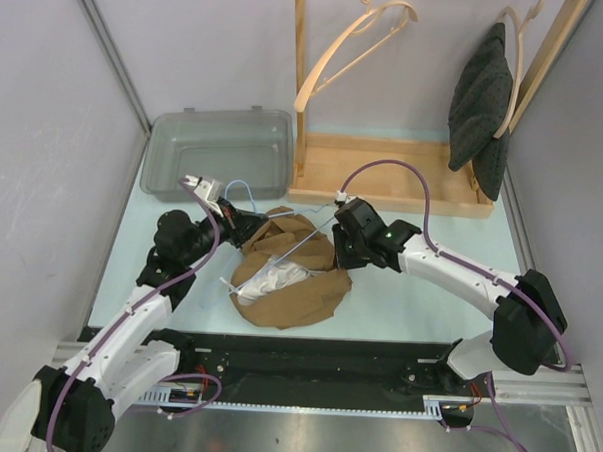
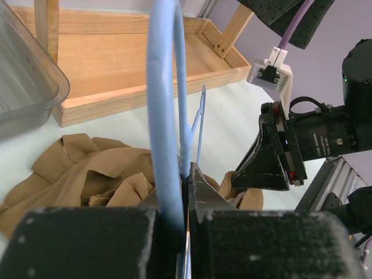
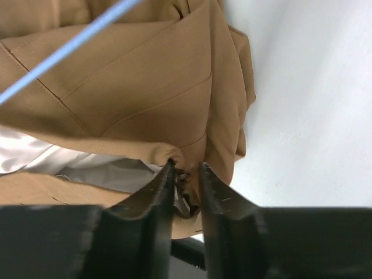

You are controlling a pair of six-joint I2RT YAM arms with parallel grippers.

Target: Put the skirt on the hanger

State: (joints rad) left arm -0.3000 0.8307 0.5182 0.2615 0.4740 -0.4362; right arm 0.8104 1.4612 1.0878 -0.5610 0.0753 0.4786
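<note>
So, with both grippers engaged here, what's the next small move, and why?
Probably the right gripper should lift its pinched skirt edge slightly toward the blue hanger, since the left gripper holds that hanger just over the fabric, which mostly lies crumpled on the table.

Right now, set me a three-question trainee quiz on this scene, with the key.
1. True or false: the skirt already hangs on the wooden rack.
2. What do the left jaws hold? A) the blue wire hanger B) a wooden hanger C) the clear bin
3. Short answer: what are the right jaws shut on?

Key: 1 false, the skirt lies crumpled on the table. 2 A. 3 the skirt, pinched at a fold of its brown fabric.
</note>
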